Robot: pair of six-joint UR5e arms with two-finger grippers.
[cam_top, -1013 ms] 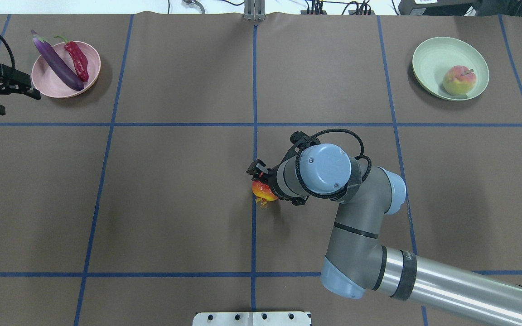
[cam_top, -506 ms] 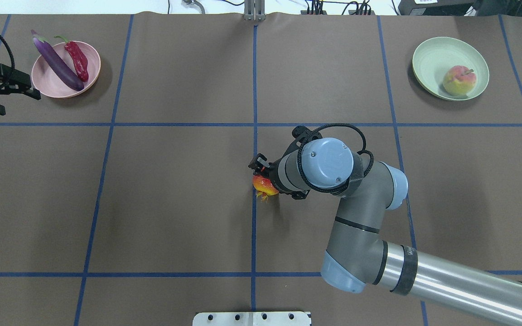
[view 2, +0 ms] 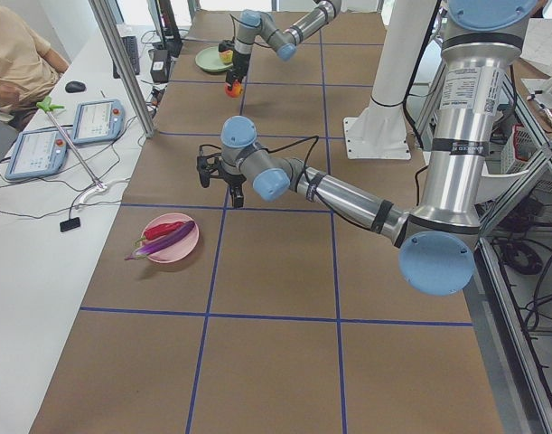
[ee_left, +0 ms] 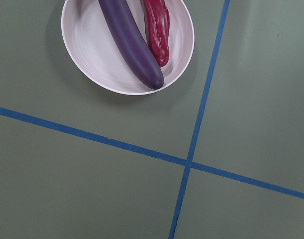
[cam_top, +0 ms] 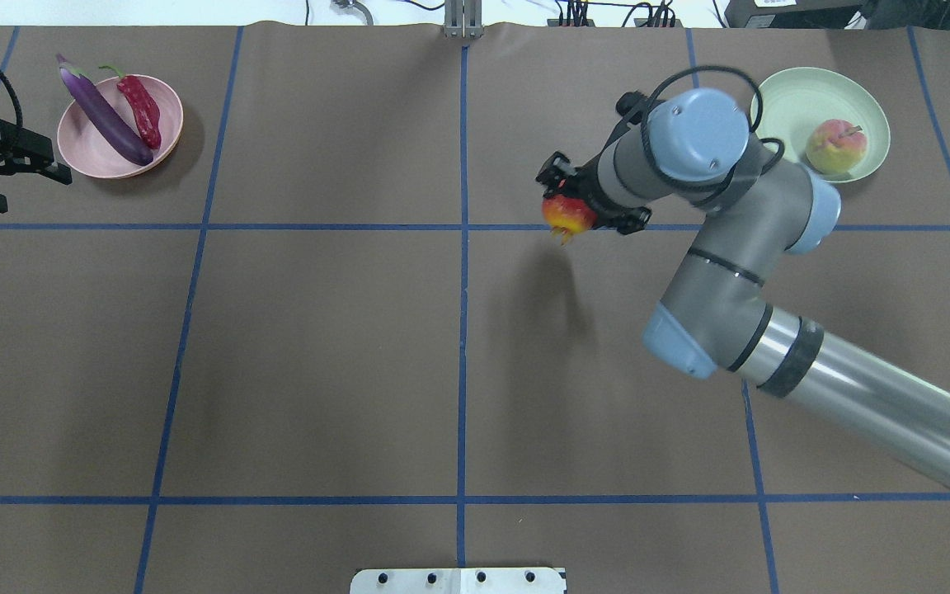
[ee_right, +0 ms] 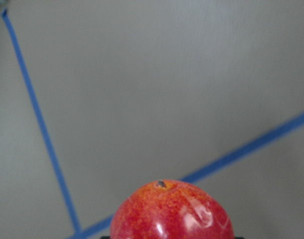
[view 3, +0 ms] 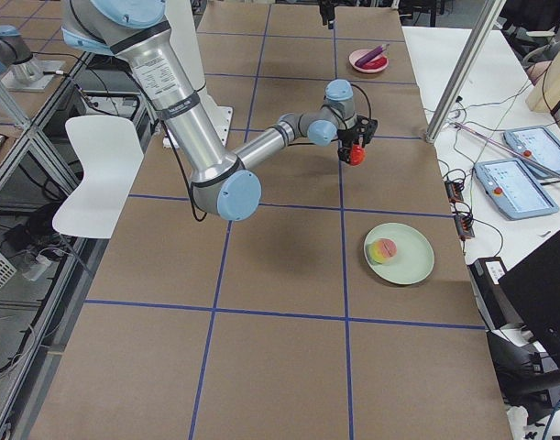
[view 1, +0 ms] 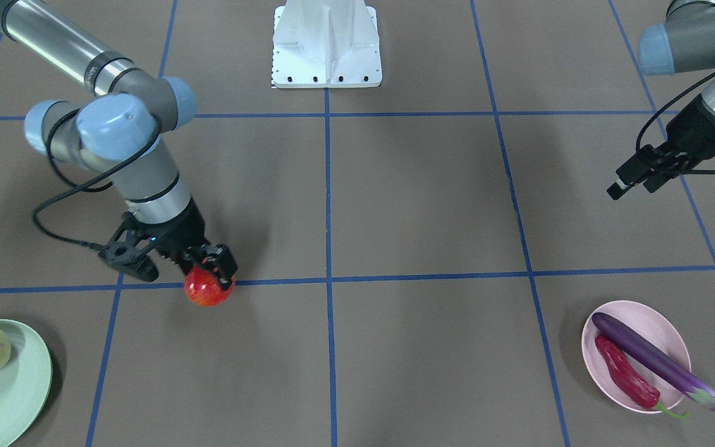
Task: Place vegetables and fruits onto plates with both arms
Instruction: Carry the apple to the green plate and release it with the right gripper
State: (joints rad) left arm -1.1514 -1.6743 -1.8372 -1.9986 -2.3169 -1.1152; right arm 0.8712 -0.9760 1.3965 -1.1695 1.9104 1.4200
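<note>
Pink plate (cam_top: 83, 142): eggplant (cam_top: 108, 120), chili (cam_top: 141, 109); green plate (cam_top: 788, 107): peach (cam_top: 835, 146); right tool (cam_top: 578, 200) grips pomegranate (cam_top: 570, 216), left tool (cam_top: 34, 190) released.

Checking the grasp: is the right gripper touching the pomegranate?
Touching. The front-facing view shows the right gripper closed on the top of the pomegranate, with no gap.

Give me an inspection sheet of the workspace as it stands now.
Surface: brown matte table marked with a blue tape grid.
Job's things: long purple eggplant and wrinkled dark-red chili pepper lie side by side in the round pale pink plate; round yellow-pink peach sits in the round mint green plate; shiny red pomegranate is held above the table.
Clutter: nothing seen.
Grippers: right gripper shut on the pomegranate; left gripper open, empty, beside the pink plate.
Cables: black cable loops at the right wrist; more cables along the table's far edge.
Surroundings: white base block; operator tablets on a white side bench.
</note>
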